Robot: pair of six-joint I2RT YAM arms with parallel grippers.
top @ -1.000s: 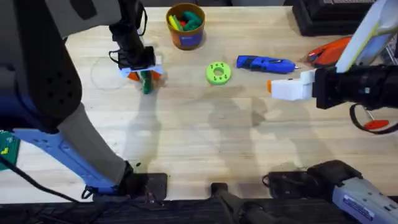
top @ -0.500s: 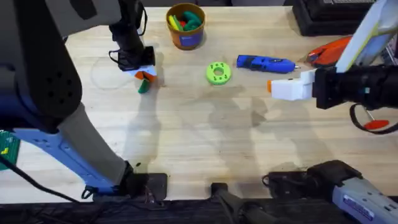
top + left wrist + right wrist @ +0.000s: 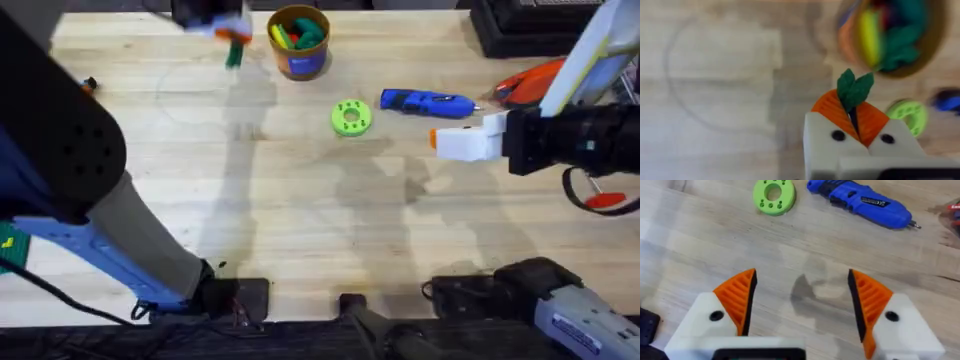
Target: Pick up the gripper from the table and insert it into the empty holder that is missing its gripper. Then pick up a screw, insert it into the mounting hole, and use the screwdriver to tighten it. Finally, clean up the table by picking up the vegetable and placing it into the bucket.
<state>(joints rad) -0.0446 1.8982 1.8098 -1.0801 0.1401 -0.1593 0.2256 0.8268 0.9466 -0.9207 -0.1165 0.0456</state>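
My left hand (image 3: 854,116) is clamped on the vegetable (image 3: 854,90), lifted off the desk (image 3: 300,220) just beside the bucket (image 3: 298,42). My right hand (image 3: 800,300) hangs apart near the screwdriver (image 3: 860,204).

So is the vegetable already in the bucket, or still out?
Still out. The left gripper is shut on the vegetable, which hangs beside the bucket, not inside it. Other toys lie in the bucket.
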